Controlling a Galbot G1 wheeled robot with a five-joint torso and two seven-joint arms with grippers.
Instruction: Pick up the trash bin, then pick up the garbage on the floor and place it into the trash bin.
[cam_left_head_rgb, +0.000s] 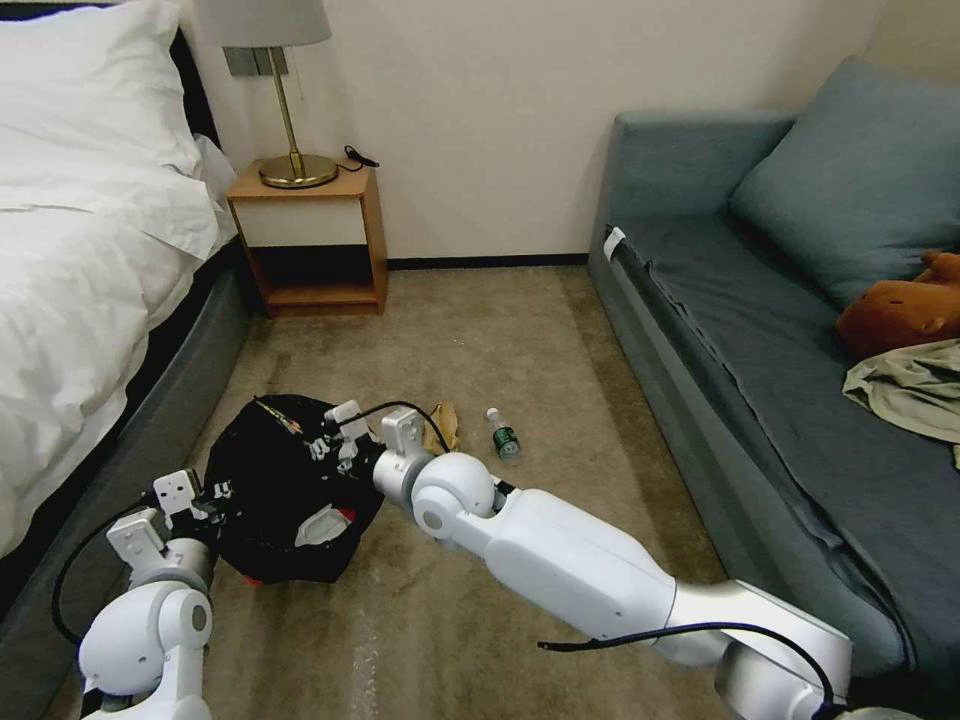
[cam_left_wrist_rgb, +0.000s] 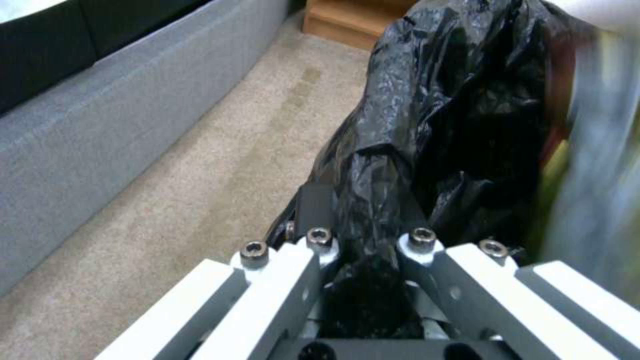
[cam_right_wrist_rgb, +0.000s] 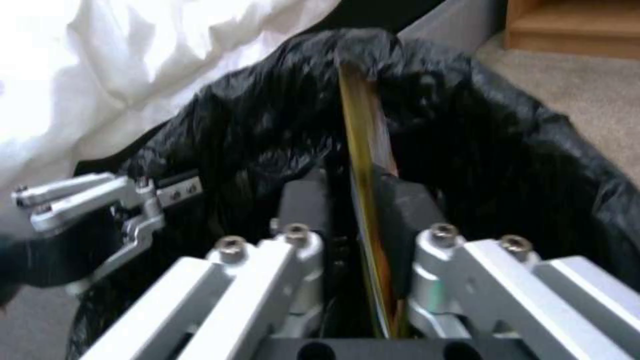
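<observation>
left pincer (cam_left_wrist_rgb: 363, 220) clamped on the black liner at the rim of the trash bin (cam_left_head_rgb: 285, 490), lower left of the head view, beside the bed (cam_left_head_rgb: 80, 270). right pincer (cam_right_wrist_rgb: 357, 200) over the bin mouth, releasing the long gold-brown wrapper (cam_right_wrist_rgb: 363, 145) edge-on. tan paper (cam_left_head_rgb: 445, 424) and small bottle (cam_left_head_rgb: 502, 434) lie on the carpet (cam_left_head_rgb: 480, 330), mid-frame, just apart.

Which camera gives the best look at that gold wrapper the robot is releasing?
The right wrist view: the long gold-brown wrapper stands edge-on between the right gripper's pads, over the trash bin. The head view shows a sliver at the bin's rim; the left wrist view, a blurred streak.
</observation>
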